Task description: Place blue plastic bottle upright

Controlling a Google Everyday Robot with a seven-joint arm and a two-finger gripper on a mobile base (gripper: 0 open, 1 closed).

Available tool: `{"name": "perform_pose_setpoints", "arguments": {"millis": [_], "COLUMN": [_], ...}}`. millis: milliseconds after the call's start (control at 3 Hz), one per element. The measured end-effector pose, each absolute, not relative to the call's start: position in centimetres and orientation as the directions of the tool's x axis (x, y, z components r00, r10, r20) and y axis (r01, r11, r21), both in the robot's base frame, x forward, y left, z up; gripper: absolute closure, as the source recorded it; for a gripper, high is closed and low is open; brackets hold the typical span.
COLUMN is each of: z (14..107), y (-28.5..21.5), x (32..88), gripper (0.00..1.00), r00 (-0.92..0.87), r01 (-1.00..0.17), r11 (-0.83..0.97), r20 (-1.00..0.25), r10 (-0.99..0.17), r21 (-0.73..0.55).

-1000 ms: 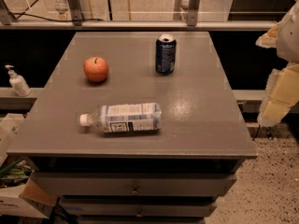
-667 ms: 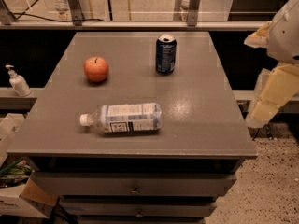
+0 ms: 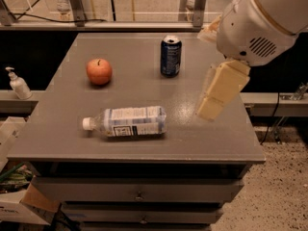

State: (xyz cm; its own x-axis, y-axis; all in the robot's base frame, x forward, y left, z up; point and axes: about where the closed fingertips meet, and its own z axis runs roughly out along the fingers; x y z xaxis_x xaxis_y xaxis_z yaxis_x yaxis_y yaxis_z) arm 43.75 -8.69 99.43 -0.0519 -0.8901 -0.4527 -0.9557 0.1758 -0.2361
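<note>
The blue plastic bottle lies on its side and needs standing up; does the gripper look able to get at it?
Probably yes. The gripper hangs over the table beside the blue plastic bottle, with only bare surface between them; the can and apple stand farther back.

Over the right side of the table (image 3: 134, 93): the gripper (image 3: 209, 112). Left of it, near the front edge, the blue plastic bottle (image 3: 130, 121) lying on its side, cap pointing away from the gripper. Behind and left, the soda can (image 3: 170, 56) upright; farther left, the apple (image 3: 99, 71). Off the table's left edge, the pump bottle (image 3: 18, 83).
</note>
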Motion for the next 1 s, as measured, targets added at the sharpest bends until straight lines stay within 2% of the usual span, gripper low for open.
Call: {"name": "perform_pose_setpoints", "arguments": {"millis": [333,1000], "z": [99.2,96.3], "y": [-3.5,4.7], "x": [44.3,46.2], "gripper": [0.00,0.00], "r00": [0.009,0.084], "r01": [-0.952,-0.942], "r11": [0.142,0.083], "r20": [-0.489,-0.465], "r10": [-0.872,-0.881], "r21": [-0.271,-0.326]}}
